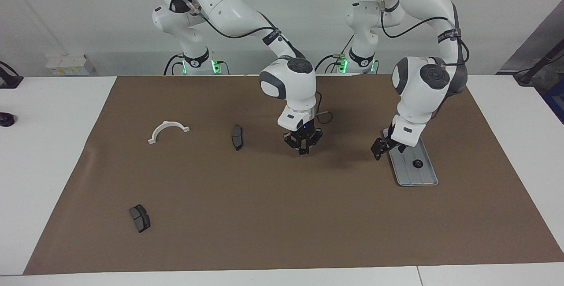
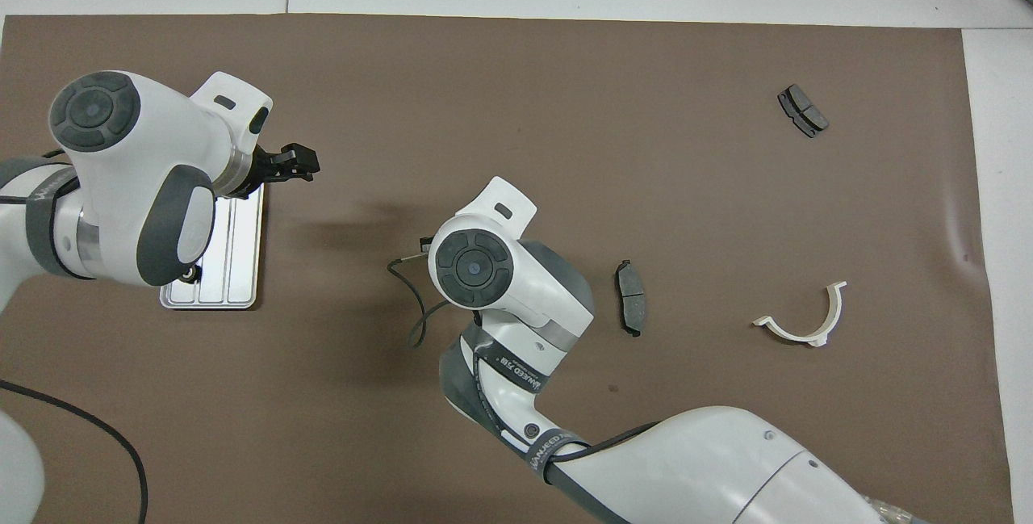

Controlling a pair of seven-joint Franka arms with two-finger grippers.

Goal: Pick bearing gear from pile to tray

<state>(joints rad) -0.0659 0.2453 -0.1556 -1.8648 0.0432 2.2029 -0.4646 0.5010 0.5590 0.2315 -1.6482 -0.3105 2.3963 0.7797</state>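
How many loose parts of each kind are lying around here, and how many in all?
Brake pads: 2
White bracket: 1
Black gears seen in the tray: 2; the left arm hides part of the tray
Total: 5

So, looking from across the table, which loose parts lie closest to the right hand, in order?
From the right hand, shut over the mat:
1. The brake pad beside it, toward the right arm's end.
2. The white bracket, further toward that end.
3. The second brake pad, farthest from the robots.
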